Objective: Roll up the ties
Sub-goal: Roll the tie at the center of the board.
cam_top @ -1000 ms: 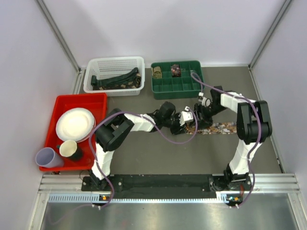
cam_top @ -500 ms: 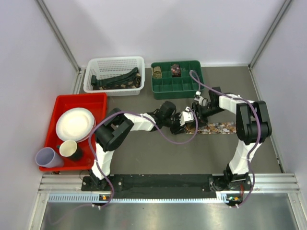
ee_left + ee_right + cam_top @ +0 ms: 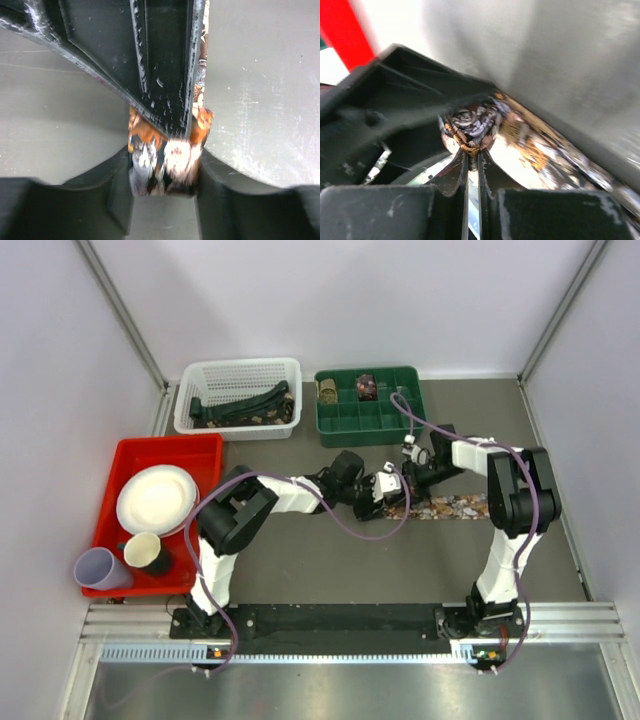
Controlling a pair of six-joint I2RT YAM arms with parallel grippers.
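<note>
Top view: the speckled tie (image 3: 450, 507) lies flat near the middle of the bench (image 3: 330, 560), its free length running toward the right edge and its rolled end between my left pincer (image 3: 383, 496) and right pincer (image 3: 405, 480), which meet there. The green tray (image 3: 322, 425) at the far edge holds two rolled ties (image 3: 367, 387) in its back compartments; its other compartments look vacant. The white basket (image 3: 240, 367) beside it holds loose ties (image 3: 240, 405). The red tray (image 3: 200, 450) at the left edge carries a plate (image 3: 155, 498) and two cups (image 3: 143, 550).

Left wrist view: my left pincer (image 3: 163, 167) clasps the coil of the speckled tie (image 3: 162, 160), one finger on each flat side; the right pincer (image 3: 167, 125) comes down onto it from above.

Right wrist view: my right pincer (image 3: 472, 160) is pressed together, nipping the coil's edge (image 3: 475, 125) as far as I can tell.

Procedure: keep the side clasp firm so the layers cannot telescope, turn the coil squarely along the strip, and keep the flat length taut and straight.
</note>
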